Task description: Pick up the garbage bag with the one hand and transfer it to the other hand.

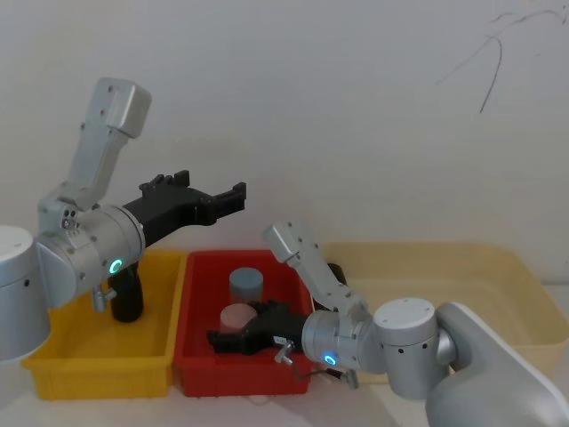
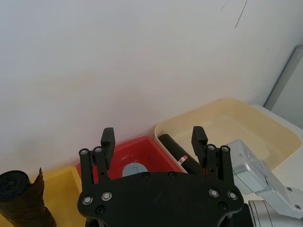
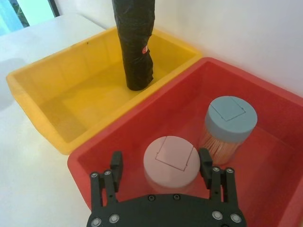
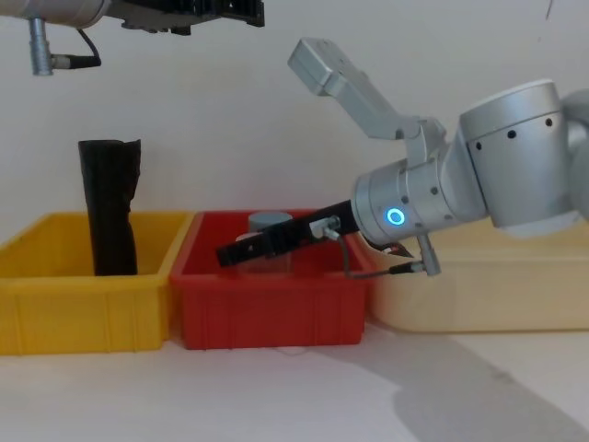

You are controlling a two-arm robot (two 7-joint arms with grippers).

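My left pincer (image 1: 238,197), on the arm with the green-teal ring, hangs high above the bins near the back wall, its fingers (image 2: 108,140) spread apart and holding nothing. My right pincer (image 1: 216,339), on the arm with the blue ring, reaches low into the red bin (image 1: 197,356) at the middle of the counter (image 4: 304,396), its fingers (image 3: 116,163) released on either side of the pink-lidded jar (image 3: 172,160) without gripping it. A blue-lidded jar (image 3: 232,119) stands just beside the pink one, nearer the wall. The garbage bag (image 2: 177,153) I see from the left wrist lies as a dark roll with a small red label, inside the cream tub, along its side next to the red bin. A second black roll with a ragged top (image 4: 109,207) stands upright in the yellow bin (image 1: 53,360) at the counter's left end.
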